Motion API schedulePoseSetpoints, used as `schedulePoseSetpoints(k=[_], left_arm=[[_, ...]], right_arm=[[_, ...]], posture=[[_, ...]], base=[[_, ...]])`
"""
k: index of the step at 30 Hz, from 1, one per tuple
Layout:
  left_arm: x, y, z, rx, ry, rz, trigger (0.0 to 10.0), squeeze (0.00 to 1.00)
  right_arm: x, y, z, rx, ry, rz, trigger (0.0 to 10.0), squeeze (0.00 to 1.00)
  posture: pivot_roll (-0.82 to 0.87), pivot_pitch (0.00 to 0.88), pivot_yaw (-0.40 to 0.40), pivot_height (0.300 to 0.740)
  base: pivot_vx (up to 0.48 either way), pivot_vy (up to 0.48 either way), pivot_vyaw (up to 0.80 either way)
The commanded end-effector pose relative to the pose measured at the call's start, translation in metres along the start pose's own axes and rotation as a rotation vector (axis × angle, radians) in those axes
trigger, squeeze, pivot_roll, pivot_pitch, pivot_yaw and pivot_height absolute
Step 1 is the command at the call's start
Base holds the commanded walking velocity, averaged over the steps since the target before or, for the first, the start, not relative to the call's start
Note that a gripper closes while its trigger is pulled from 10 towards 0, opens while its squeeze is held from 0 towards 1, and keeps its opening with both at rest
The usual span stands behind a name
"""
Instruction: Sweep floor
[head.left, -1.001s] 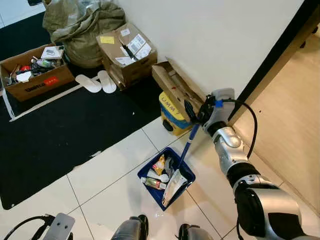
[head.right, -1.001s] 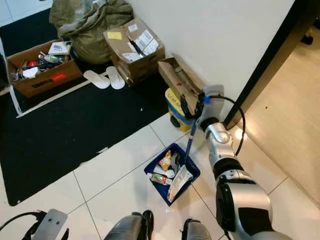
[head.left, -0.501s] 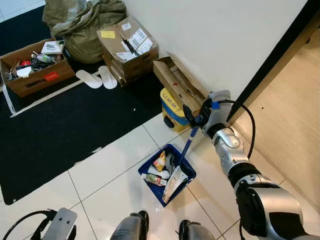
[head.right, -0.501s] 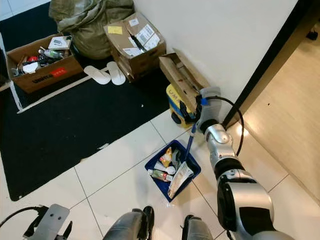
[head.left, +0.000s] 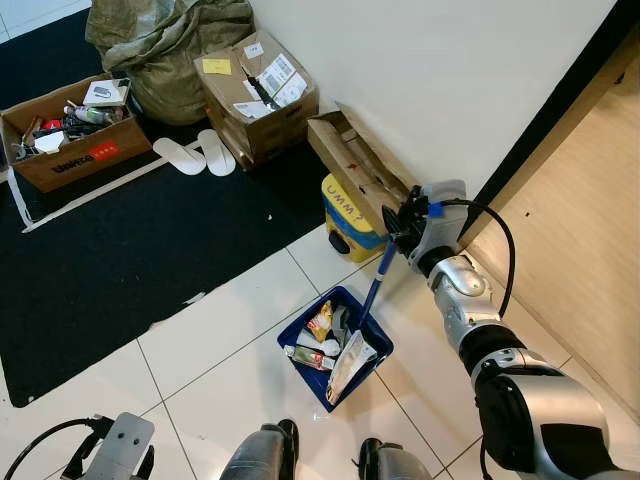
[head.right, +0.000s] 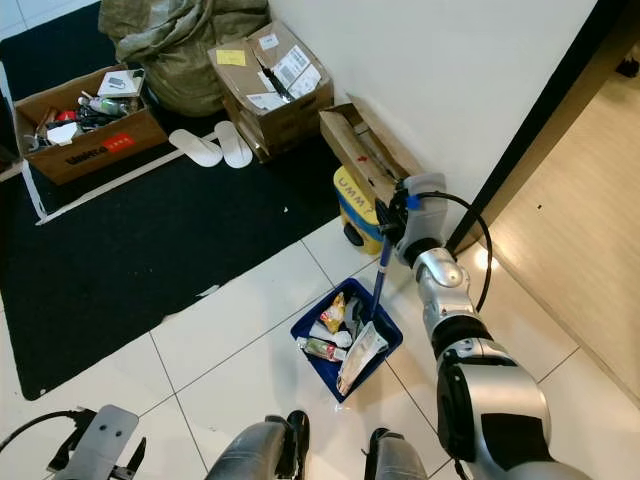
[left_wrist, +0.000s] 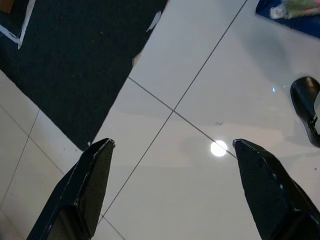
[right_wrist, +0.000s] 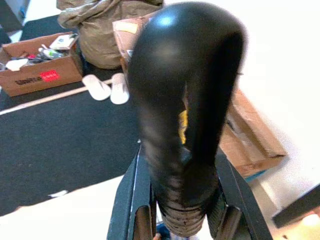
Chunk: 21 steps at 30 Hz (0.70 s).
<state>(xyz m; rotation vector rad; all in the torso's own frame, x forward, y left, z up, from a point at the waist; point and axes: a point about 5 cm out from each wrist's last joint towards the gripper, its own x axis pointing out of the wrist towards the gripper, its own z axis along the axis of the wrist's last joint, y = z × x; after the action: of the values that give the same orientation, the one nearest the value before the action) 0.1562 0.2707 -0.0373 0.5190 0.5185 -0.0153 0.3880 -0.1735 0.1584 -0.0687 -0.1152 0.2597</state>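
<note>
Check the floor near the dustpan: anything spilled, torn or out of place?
The blue dustpan is heaped with wrappers and bottles, one white packet hanging over its rim. The black mat has a ragged edge with a white scrap on it. The right claw grips the dustpan handle.

Handle top (right_wrist: 185, 115) blocks right wrist view, hides fingertips. Left gripper (left_wrist: 172, 150) cut by frame edge. Dustpan (head.left: 335, 345) litter identifiable in head views.

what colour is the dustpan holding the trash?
Blue: the dustpan on the white tiles, clearest in the left eye view.
</note>
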Motion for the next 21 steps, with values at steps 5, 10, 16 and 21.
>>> schedulePoseSetpoints(k=[5, 10, 16, 21], left_arm=[[-0.0104, -0.0047, -0.0146, -0.001, 0.061, -0.025, 10.0, 0.00], [-0.0103, -0.0047, -0.0139, -0.003, 0.058, -0.025, 10.0, 0.00], [-0.0082, -0.0086, -0.0115, -0.009, 0.055, -0.030, 10.0, 0.00], [-0.0054, -0.0126, -0.0096, -0.016, 0.057, -0.035, 10.0, 0.00]], right_arm=[[-0.0005, 0.0067, -0.0068, 0.024, 0.028, 0.022, 0.0, 0.00], [0.0002, 0.0055, -0.0051, 0.021, 0.027, 0.021, 0.0, 0.00], [0.0022, 0.0044, -0.0087, 0.086, 0.084, -0.012, 0.0, 0.00], [0.0022, -0.0003, -0.0105, 0.145, 0.112, -0.066, 0.0, 0.00]], posture=[[0.23, 0.390, 0.067, 0.740], [0.22, 0.389, 0.064, 0.740], [0.21, 0.378, 0.056, 0.740], [0.20, 0.365, 0.046, 0.740]], base=[[0.000, 0.000, 0.00], [0.000, 0.000, 0.00], [0.000, 0.000, 0.00], [0.000, 0.000, 0.00]])
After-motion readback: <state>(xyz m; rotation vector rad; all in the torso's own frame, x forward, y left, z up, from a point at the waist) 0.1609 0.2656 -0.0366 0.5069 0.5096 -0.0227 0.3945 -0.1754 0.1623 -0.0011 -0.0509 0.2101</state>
